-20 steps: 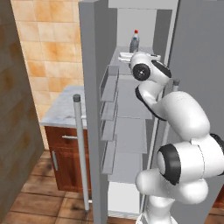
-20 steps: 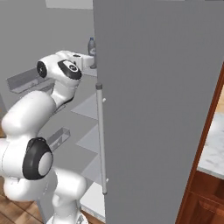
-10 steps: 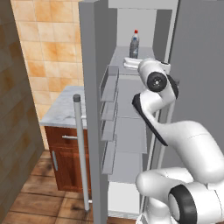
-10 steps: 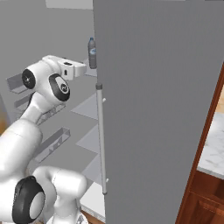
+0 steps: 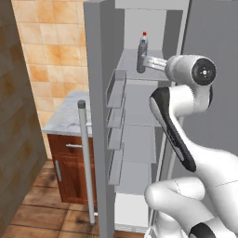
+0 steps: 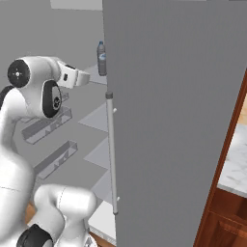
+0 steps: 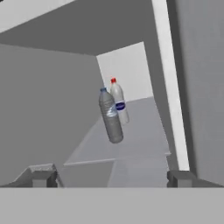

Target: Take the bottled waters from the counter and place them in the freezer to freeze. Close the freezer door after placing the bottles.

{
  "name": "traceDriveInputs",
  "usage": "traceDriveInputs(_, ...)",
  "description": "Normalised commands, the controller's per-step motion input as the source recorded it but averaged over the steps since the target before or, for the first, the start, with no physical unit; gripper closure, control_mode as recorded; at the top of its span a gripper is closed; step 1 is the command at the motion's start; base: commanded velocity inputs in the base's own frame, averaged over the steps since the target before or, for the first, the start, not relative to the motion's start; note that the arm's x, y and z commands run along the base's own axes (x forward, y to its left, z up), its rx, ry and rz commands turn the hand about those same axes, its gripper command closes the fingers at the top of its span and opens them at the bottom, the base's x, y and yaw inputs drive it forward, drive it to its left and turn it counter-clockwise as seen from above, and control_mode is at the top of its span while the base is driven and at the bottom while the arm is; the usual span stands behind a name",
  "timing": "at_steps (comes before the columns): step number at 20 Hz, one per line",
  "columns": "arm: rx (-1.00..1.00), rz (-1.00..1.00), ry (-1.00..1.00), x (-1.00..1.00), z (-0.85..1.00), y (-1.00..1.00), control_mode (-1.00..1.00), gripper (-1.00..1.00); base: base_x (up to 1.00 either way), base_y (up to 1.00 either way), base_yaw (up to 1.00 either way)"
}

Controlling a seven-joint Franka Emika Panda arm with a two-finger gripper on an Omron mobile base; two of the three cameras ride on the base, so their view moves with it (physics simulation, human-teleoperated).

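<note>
So since a second ago we've pulled our arm back out of the freezer (image 5: 139,139). Our gripper (image 7: 111,177) was right up at the top shelf by the bottle (image 5: 142,52) before; now it's drawn back, jaws spread wide with nothing between them. Our elbow swung down and the wrist rolled over. The bottle is left standing on the shelf, apart from our fingers (image 7: 41,177).

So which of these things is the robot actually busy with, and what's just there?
Part of the job:
- red-capped bottle, on the top freezer shelf
- blue-capped bottle, in front of it
- freezer
- freezer door, open
- counter
- gripper, open, holding nothing

Just there:
- other fridge door, shut
- tiled wall
- wood floor
</note>
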Motion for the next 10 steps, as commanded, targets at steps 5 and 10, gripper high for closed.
traceDriveInputs(5,0.09,0.02,0.41,-0.57,0.3,0.04,-1.0,-1.0,0.0,0.0,0.0)
traceDriveInputs(10,0.01,0.0,0.3,-0.92,-0.31,0.07,-1.0,-1.0,0.0,0.0,0.0)
